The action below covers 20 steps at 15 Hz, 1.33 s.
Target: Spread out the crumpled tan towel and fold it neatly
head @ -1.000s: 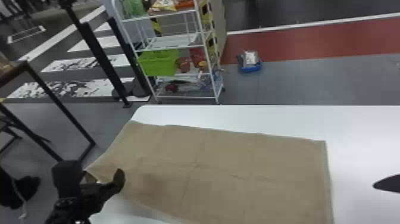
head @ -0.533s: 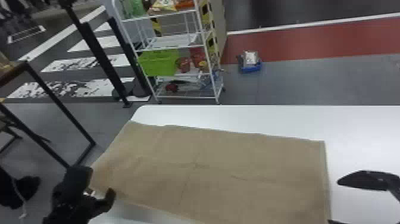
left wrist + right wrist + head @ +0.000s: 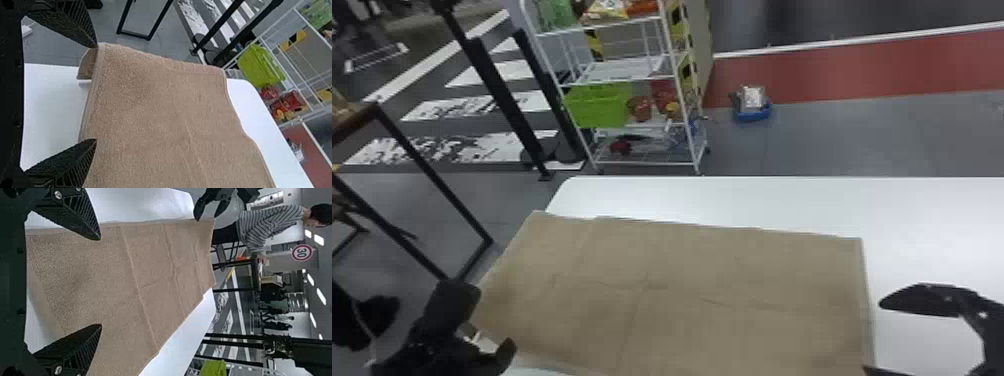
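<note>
The head view's bottom edge cuts off the towel (image 3: 682,300); its right edge crops the right pincer (image 3: 873,335) and table (image 3: 782,202).

White bench (image 3: 782,200), far-left corner rounded. White wire rack (image 3: 622,70) beyond it, left of centre, green bin (image 3: 599,105) on a lower shelf. Dark-framed table (image 3: 434,173) at left. Grey floor (image 3: 812,145), red strip (image 3: 832,75) farther back. Ceiling lights (image 3: 321,296) on.

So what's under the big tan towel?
The white table, which shows past the far edge of the towel. The part beneath is covered, so I can't see if anything hides there.
</note>
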Available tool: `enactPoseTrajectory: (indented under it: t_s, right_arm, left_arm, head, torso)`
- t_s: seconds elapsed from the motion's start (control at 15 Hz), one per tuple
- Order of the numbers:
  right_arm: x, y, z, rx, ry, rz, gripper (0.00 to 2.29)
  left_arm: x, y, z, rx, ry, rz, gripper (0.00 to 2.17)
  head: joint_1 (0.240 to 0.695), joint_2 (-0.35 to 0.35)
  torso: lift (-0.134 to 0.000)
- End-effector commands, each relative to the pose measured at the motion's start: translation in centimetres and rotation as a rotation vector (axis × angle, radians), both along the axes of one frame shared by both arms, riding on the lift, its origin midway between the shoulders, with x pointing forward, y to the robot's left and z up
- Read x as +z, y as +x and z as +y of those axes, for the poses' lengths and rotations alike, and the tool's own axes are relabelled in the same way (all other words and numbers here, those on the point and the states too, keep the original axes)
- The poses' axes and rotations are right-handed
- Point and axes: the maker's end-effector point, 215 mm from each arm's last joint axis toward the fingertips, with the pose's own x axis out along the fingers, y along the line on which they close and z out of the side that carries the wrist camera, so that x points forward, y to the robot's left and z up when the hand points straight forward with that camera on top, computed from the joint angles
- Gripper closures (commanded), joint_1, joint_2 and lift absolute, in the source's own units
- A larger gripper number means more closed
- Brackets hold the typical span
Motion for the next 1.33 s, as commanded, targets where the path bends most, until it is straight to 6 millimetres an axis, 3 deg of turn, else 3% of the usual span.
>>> enactPoseTrajectory:
  t_s: [0.0,0.33,0.53,0.8,1.07,1.27]
  right_arm:
    - [-0.6,-0.2,1.2,0.015,0.005,0.012,0.1]
    - [-0.9,-0.1,3.2,0.027,0.014,0.013,0.1]
    - [-0.9,0.0,3.5,0.024,0.017,0.011,0.1]
    - [-2.7,-0.3,5.5,0.02,0.032,0.049,0.12]
    - [-3.1,-0.8,8.3,0.041,0.051,0.065,0.24]
    - [-5.2,-1.6,9.1,0.05,-0.03,0.125,0.23]
  left_arm:
    - [0.1,-0.5,-0.2,-0.023,0.02,0.046,0.02]
    - [0.3,-1.5,-0.6,-0.065,0.003,0.119,0.02]
    - [1.1,-1.8,-0.3,-0.072,0.022,0.137,0.02]
    - [3.8,-0.6,2.2,0.034,0.16,-0.007,0.01]
    - [4.8,1.9,2.1,0.179,0.052,-0.277,0.02]
    - [4.7,2.4,1.9,0.188,0.041,-0.309,0.02]
  head:
    - [0.695,0.35]
    - [0.695,0.35]
    - [0.695,0.35]
    - [0.695,0.35]
    - [0.695,0.35]
    - [0.695,0.35]
  torso:
    - [-0.122]
    - [-0.122]
    - [-0.122]
    - [-0.122]
    - [-0.122]
    - [-0.122]
